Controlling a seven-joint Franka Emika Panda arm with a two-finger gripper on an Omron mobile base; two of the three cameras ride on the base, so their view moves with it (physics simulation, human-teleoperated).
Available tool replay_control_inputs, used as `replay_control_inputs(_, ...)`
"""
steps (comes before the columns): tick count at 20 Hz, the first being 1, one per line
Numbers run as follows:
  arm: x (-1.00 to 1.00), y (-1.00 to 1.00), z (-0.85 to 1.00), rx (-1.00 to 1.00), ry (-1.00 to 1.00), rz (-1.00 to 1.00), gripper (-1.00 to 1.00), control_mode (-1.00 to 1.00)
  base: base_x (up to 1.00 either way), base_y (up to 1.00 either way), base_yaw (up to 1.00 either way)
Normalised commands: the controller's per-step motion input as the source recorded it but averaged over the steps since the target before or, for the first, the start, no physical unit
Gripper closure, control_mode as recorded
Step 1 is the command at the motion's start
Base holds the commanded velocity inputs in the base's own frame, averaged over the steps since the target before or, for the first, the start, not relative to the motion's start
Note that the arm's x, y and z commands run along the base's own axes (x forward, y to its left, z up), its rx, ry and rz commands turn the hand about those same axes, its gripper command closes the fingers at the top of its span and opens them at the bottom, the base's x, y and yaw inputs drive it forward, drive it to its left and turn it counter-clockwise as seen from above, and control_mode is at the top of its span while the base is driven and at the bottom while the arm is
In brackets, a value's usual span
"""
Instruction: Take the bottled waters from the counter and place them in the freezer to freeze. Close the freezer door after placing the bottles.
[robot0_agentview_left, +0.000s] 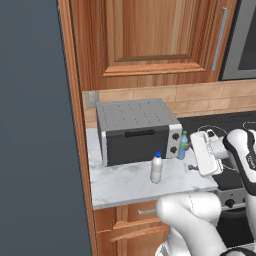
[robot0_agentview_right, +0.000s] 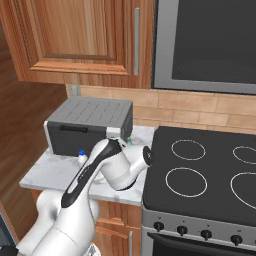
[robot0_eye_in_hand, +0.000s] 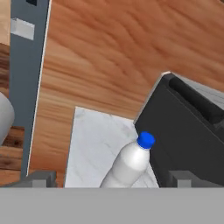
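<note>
As no label could be read, your spread fingers (robot0_eye_in_hand: 109, 178) framed the smooth whitish blue-capped bottle (robot0_eye_in_hand: 127, 164) on the marbled surface (robot0_eye_in_hand: 94, 144).

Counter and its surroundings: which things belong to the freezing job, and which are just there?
Job:
blue-capped bottle, upright on the counter
green-capped bottle, beside the toaster oven
freezer door
gripper, open, aimed at the blue-capped bottle

Bystanders:
toaster oven
stovetop
wooden wall cabinet
</note>
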Motion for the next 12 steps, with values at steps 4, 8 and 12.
replay_control_inputs(4, 0.12, 0.07, -0.02, 0.02, 0.01, 0.02, -1.0, -1.0, 0.0, 0.0, 0.0)
replay_control_inputs(8, 0.0, 0.0, -0.34, 0.04, 0.0, 0.0, -1.0, -1.0, 0.0, 0.0, 0.0)
replay_control_inputs(12, 0.0, 0.0, -0.51, 0.11, 0.0, 0.0, -1.0, -1.0, 0.0, 0.0, 0.0)
